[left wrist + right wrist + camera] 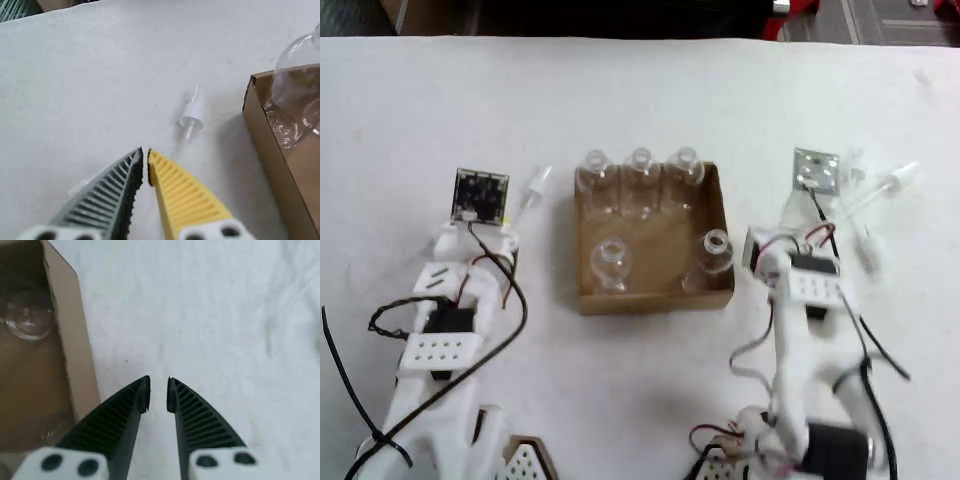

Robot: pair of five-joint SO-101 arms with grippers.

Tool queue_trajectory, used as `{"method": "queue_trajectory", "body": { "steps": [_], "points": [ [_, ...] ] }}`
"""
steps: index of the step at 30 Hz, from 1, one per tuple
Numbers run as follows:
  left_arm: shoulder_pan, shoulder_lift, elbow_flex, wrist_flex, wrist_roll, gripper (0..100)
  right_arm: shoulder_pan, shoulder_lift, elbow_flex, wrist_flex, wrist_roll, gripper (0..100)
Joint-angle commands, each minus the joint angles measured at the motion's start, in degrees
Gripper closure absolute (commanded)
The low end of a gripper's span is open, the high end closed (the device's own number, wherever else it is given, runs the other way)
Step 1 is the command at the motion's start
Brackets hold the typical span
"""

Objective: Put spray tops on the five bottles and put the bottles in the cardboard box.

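While five bottles stood in the box, the left gripper sat pressed together, the right gripper slightly spread; a top lay at the box's ten o'clock.

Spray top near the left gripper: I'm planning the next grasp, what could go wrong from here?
The spray top lies on its side, so it may roll or slip when the left gripper closes on it. The bottles stand uncapped in the cardboard box, three of them close together; pressing a top on could tip one against its neighbours.
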Motion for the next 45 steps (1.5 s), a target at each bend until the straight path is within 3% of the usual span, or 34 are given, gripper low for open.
{"method": "queue_trajectory", "body": {
  "steps": [1,20,40,45],
  "points": [
    [0.7,0.1,-0.5,-1.4,0.6,98,1.0,5.8,-7.2,2.8,1.1,96.4],
    [0.7,0.0,-0.6,-1.5,0.6,98,-4.9,7.2,-7.1,6.7,2.5,98.1],
    [0.7,0.0,-0.7,-1.5,0.6,98,-7.3,7.2,-6.2,7.3,5.0,98.1],
    [0.7,0.0,-0.7,-1.5,0.6,98,-5.0,7.2,-6.6,6.9,5.0,98.1]
  ]
}}
